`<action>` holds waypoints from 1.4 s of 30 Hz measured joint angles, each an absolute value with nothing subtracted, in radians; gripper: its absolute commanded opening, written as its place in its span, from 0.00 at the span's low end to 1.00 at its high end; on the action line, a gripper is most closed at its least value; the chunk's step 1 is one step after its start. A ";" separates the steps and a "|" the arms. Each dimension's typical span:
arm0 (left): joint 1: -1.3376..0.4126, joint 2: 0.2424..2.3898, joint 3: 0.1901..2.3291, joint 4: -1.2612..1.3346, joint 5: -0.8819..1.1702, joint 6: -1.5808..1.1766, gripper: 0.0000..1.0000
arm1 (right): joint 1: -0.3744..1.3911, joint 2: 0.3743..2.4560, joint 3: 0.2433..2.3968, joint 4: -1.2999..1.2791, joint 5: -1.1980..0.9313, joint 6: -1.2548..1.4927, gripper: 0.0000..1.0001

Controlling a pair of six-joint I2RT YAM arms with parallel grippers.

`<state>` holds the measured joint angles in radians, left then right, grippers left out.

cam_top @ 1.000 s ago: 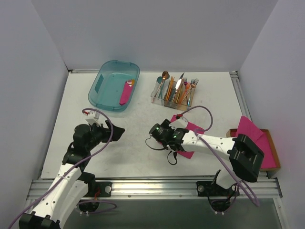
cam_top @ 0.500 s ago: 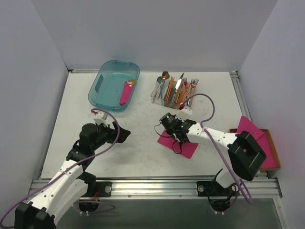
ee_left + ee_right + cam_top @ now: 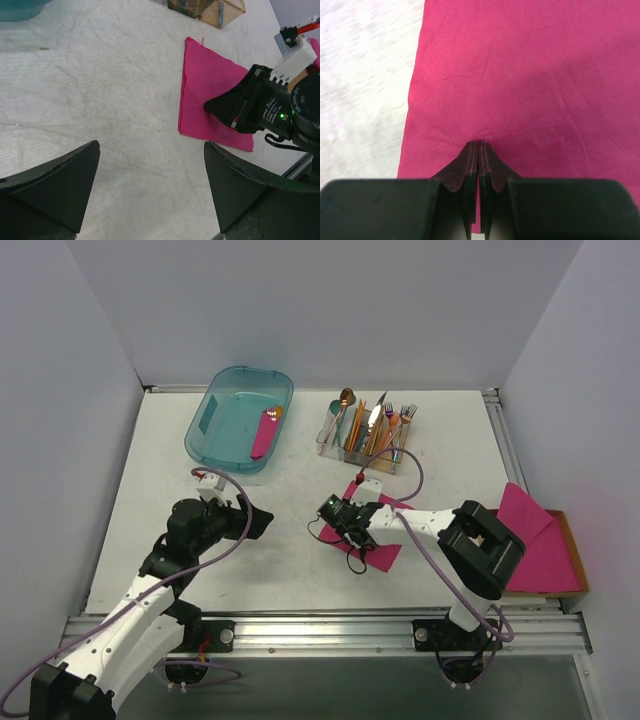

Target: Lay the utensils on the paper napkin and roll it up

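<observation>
The paper napkin [image 3: 388, 550] lies flat on the table as a single magenta square; it also shows in the left wrist view [image 3: 200, 80] and fills the right wrist view [image 3: 530, 75]. My right gripper [image 3: 330, 512] is shut, its tips resting on the napkin near its left edge [image 3: 479, 145], as the left wrist view [image 3: 206, 106] shows too. My left gripper [image 3: 258, 518] is open and empty over bare table left of the napkin [image 3: 151, 145]. The copper utensils [image 3: 362, 428] stand in a clear holder [image 3: 352, 452] behind the napkin, among teal and iridescent pieces.
A teal bin [image 3: 215, 430] at the back left holds a rolled pink napkin [image 3: 264, 435]. A thick stack of pink sheets [image 3: 540, 545] sits in a cardboard box at the right edge. White walls enclose the table.
My right gripper swung toward the holder, then came back left onto the napkin's left part. The napkin shifted slightly. My left gripper moved a little right, then stayed.
</observation>
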<state>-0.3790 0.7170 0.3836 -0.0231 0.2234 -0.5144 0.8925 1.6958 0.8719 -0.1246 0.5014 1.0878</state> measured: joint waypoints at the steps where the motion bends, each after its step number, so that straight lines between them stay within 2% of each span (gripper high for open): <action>1: -0.379 0.717 0.384 -0.023 0.221 -0.514 0.94 | 0.912 1.703 0.878 -0.117 0.504 1.097 0.00; 6: -0.379 0.721 0.384 -0.020 0.220 -0.514 0.94 | 0.978 1.735 0.915 -0.091 0.493 1.137 0.00; 10: -0.379 0.731 0.384 -0.015 0.220 -0.514 0.94 | 0.966 1.735 0.931 -0.107 0.458 1.147 0.06; 16: -0.418 0.762 0.385 -0.009 0.196 -0.518 0.94 | 0.847 1.694 1.007 -0.162 0.438 1.073 0.21; 23: -0.559 0.905 0.456 -0.007 0.097 -0.575 1.00 | 0.604 1.560 1.076 -0.160 0.392 0.890 0.24; 24: -0.596 0.947 0.477 -0.002 0.070 -0.591 0.93 | 0.561 1.559 1.097 -0.160 0.385 0.863 0.24; 29: -0.727 1.145 0.568 0.050 -0.015 -0.646 0.83 | 0.395 1.597 1.213 -0.154 0.349 0.747 0.26; 31: -0.759 1.243 0.614 0.076 -0.034 -0.674 0.76 | 0.354 1.651 1.280 -0.149 0.329 0.719 0.27; 36: -0.789 1.449 0.713 0.140 -0.065 -0.736 0.69 | 0.293 1.808 1.388 -0.120 0.289 0.683 0.29; 38: -0.795 1.515 0.745 0.161 -0.072 -0.756 0.62 | 0.280 1.868 1.417 -0.120 0.278 0.680 0.29; 42: -0.803 1.624 0.792 0.207 -0.073 -0.781 0.56 | 0.266 1.975 1.470 -0.112 0.255 0.680 0.28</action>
